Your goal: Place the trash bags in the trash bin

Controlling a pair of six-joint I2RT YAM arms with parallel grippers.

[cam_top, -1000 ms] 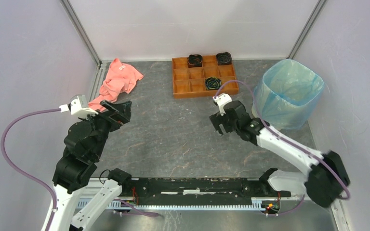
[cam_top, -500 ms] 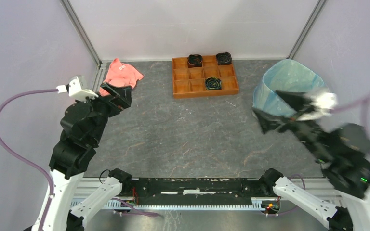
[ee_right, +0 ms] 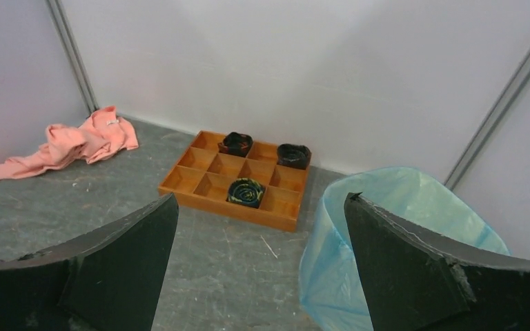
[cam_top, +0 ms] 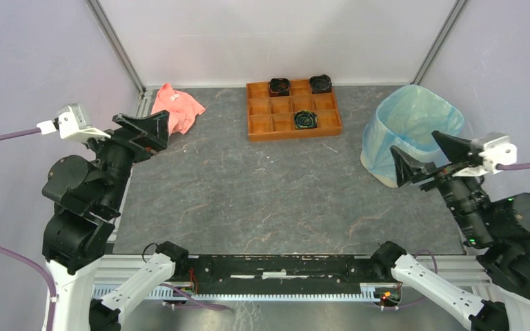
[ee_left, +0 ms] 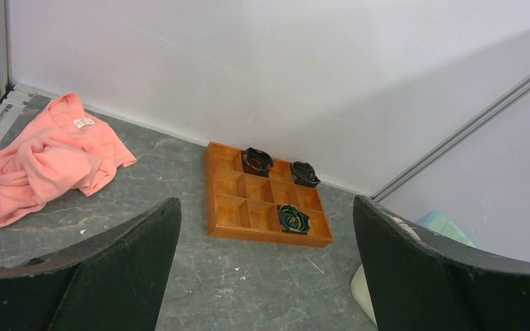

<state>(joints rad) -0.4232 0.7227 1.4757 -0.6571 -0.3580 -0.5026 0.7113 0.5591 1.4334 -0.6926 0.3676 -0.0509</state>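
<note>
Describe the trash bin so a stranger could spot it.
On the grey table, go to the far right corner, right of the orange compartment tray. The trash bin stands there: the only tall open container, lined with a light-blue trash bag folded over its rim.

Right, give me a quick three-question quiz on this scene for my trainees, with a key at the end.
1. True or false: the light-blue trash bag already lines the trash bin.
2. How many dark rolls sit in the orange tray? A two, B three, C five.
3. Fill in the gap: the left gripper and the right gripper both have their jaws ____.
Key: 1 true; 2 B; 3 open.
</note>
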